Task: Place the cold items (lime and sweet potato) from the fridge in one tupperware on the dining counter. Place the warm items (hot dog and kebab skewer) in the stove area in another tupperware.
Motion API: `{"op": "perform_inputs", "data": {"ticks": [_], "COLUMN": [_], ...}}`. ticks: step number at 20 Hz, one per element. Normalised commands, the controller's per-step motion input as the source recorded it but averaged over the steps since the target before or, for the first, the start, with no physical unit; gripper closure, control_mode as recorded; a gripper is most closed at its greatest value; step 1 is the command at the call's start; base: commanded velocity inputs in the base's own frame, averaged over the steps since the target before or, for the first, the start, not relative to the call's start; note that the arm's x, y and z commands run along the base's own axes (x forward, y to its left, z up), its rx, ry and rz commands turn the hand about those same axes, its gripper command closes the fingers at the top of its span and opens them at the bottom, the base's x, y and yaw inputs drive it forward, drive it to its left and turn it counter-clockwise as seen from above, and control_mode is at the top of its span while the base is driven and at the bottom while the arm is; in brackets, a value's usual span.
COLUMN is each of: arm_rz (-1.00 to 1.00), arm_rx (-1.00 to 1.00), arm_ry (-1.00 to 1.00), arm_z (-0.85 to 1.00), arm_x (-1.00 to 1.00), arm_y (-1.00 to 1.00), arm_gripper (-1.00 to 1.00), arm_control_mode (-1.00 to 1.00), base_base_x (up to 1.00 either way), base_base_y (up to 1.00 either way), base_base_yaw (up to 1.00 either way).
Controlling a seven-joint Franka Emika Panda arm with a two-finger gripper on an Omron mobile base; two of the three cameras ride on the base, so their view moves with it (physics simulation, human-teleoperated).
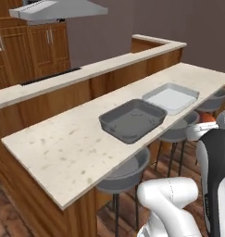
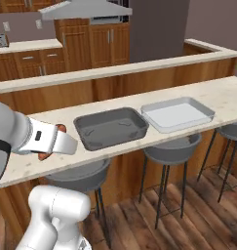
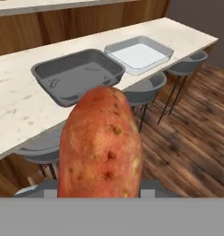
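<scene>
A reddish-brown sweet potato (image 3: pixel 100 145) fills the lower middle of the hand view, and my fingertips are hidden behind it. My gripper (image 2: pixel 52 142) is shut on it, held in front of the dining counter (image 2: pixel 47 161) at its left part; orange ends of the sweet potato (image 2: pixel 61 128) poke out above and below the hand. On the counter sit two empty tupperwares side by side: a dark grey one (image 2: pixel 110 128) and a clear one (image 2: pixel 177 114) to its right. The lime, hot dog and kebab skewer are out of view.
Grey stools (image 2: pixel 171 149) stand under the counter's front edge. Behind it runs a raised ledge (image 1: pixel 86 69), and beyond that a cooktop (image 1: pixel 49 76) under a range hood (image 1: pixel 58 9). Wooden cabinets (image 2: pixel 100 41) line the back wall.
</scene>
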Motion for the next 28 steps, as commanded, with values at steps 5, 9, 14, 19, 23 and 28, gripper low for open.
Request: {"op": "perform_inputs", "data": {"ticks": [5, 9, 14, 19, 23, 28], "arm_rz": [0.0, 0.0, 0.0, 0.0, 0.0, 0.0], "arm_rx": [0.0, 0.0, 0.0, 0.0, 0.0, 0.0], "arm_ry": [0.0, 0.0, 0.0, 0.0, 0.0, 0.0], "arm_z": [0.0, 0.0, 0.0, 0.0, 0.0, 0.0], "arm_x": [0.0, 0.0, 0.0, 0.0, 0.0, 0.0], "arm_y": [0.0, 0.0, 0.0, 0.0, 0.0, 0.0], "arm_gripper": [1.0, 1.0, 1.0, 1.0, 1.0, 1.0], "arm_control_mode": [1.0, 1.0, 1.0, 1.0, 1.0, 1.0], "base_base_x": [0.27, 0.35, 0.32, 0.24, 0.37, 0.63], "base_base_y": [-1.0, -0.99, -0.97, -0.97, -0.9, -0.62], "base_base_yaw": [0.27, 0.34, 0.41, 0.42, 0.43, 0.37]}}
